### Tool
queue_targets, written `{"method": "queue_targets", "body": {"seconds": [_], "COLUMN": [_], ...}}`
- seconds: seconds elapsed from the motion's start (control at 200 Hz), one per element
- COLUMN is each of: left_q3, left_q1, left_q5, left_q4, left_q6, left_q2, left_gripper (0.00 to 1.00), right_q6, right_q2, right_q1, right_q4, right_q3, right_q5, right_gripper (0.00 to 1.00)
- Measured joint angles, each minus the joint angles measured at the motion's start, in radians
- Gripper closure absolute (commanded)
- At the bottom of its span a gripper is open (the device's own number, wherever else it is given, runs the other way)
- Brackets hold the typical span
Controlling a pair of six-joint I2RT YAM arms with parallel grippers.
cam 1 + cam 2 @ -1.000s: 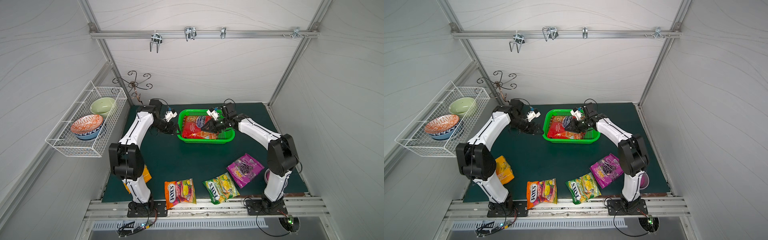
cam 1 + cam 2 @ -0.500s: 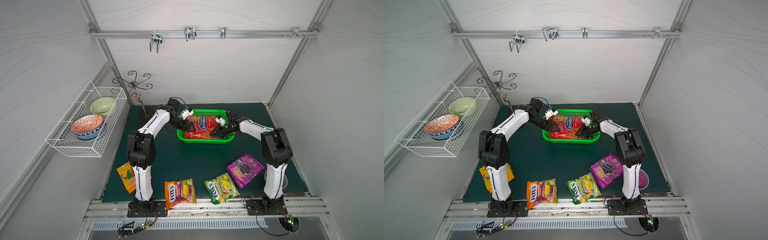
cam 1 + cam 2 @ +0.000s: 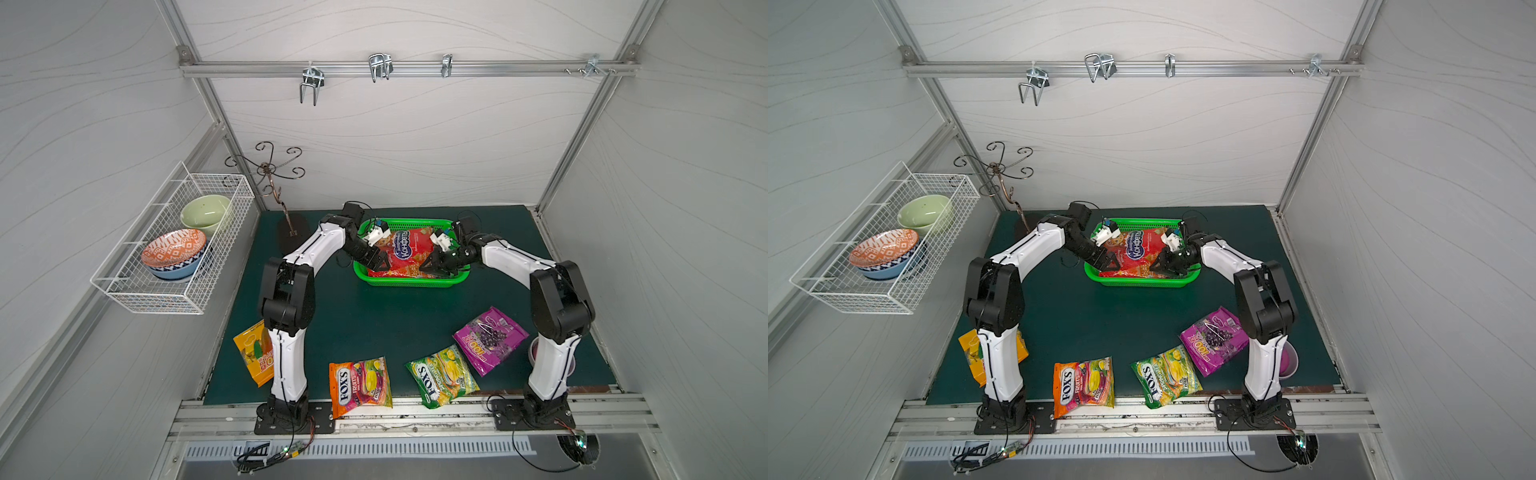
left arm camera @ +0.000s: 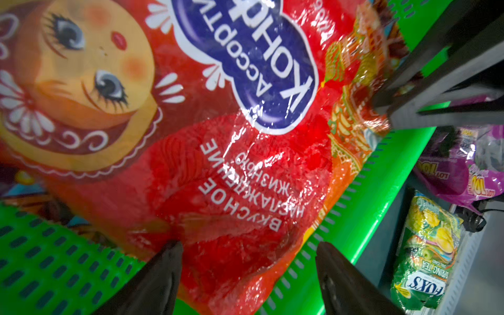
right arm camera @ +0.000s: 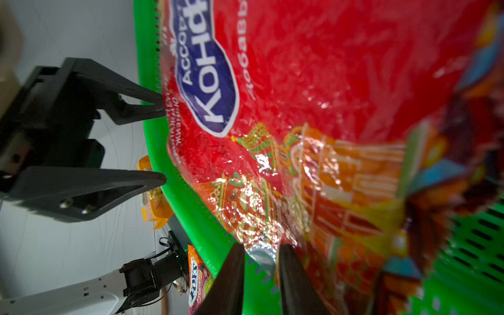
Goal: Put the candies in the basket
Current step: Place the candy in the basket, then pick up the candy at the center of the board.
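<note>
One red bag in the basket, four candies waiting on the mat

Between the two claws lies the large red bag (image 3: pixel 409 253), inside the green basket (image 3: pixel 409 283) at the far middle of the dark mat (image 3: pixel 374 320). Its long axis runs left to right, along the basket's long side. The printed face is up, and its near edge appears to ride against the basket's near wall rather than lie flat. The left gripper (image 3: pixel 380 262) sits at the bag's left end with its jaws spread wide, the bag's edge showing between them, unpinched. The right gripper (image 3: pixel 432 268) is at the bag's near right corner, jaws narrow with the crinkled corner between them; whether they bite the film or only flank it I cannot tell.

Letting go looks like the step in hand, and the next reach turns on where the rest lie: all four are on the near side, well apart from both claws. The yellow-orange bag (image 3: pixel 251 353), partly hidden behind the left arm, and the orange Fox's bag (image 3: pixel 360 385) are nearer that arm. The green Fox's bag (image 3: pixel 441 376) and the purple grape bag (image 3: pixel 490 338), just beside each other, are nearer the right arm; both slant from near left to far right
</note>
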Motion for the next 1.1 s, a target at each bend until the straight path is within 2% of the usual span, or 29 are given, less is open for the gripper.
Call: {"method": "queue_targets", "body": {"seconds": [0.06, 0.085, 0.12, 0.13, 0.135, 0.145, 0.32, 0.42, 0.525, 0.6, 0.725, 0.845, 0.99, 1.101], "left_q3": [0.005, 0.017, 0.039, 0.046, 0.046, 0.056, 0.167, 0.186, 0.185, 0.133, 0.031, -0.088, -0.183, -0.189], "left_q1": [0.000, 0.000, 0.000, 0.000, 0.000, 0.001, 0.002, 0.001, -0.002, -0.011, -0.032, -0.061, -0.161, -0.254], "left_q5": [0.001, 0.006, 0.021, 0.026, 0.026, 0.033, 0.125, 0.182, 0.232, 0.251, 0.257, 0.242, 0.180, 0.153], "left_q4": [-0.010, -0.027, -0.056, -0.064, -0.064, -0.076, -0.149, -0.159, -0.164, -0.145, -0.130, -0.105, -0.088, -0.085], "left_q6": [-0.016, -0.025, -0.034, -0.040, -0.040, -0.045, -0.091, -0.105, -0.112, -0.113, -0.117, -0.114, -0.092, -0.064], "left_q2": [-0.001, -0.002, -0.002, -0.002, -0.002, -0.002, -0.082, -0.177, -0.256, -0.301, -0.315, -0.319, -0.329, -0.331], "left_gripper": [0.15, 0.15, 0.14, 0.14, 0.14, 0.14, 0.13, 0.13, 0.13, 0.13, 0.13, 0.13, 0.13, 0.13], "right_q6": [-0.024, -0.040, -0.064, -0.069, -0.069, -0.069, -0.159, -0.108, -0.043, 0.035, 0.124, 0.131, 0.108, 0.094], "right_q2": [-0.049, -0.072, -0.114, -0.122, -0.122, -0.145, -0.383, -0.517, -0.615, -0.639, -0.642, -0.649, -0.662, -0.655], "right_q1": [0.000, 0.000, 0.001, 0.002, 0.002, 0.002, 0.025, -0.002, -0.122, -0.210, -0.233, -0.277, -0.513, -0.553], "right_q4": [-0.039, -0.052, -0.073, -0.078, -0.078, -0.087, -0.156, -0.188, -0.241, -0.320, -0.452, -0.550, -0.518, -0.505], "right_q3": [0.018, 0.026, 0.036, 0.039, 0.039, 0.042, 0.051, -0.003, -0.087, -0.143, -0.246, -0.317, -0.430, -0.472], "right_q5": [0.038, 0.056, 0.094, 0.106, 0.106, 0.122, 0.352, 0.453, 0.446, 0.443, 0.445, 0.493, 0.504, 0.423], "right_gripper": [0.61, 0.54, 0.32, 0.20, 0.10, 0.02, 0.01, 0.01, 0.01, 0.01, 0.01, 0.01, 0.07, 0.06]}}
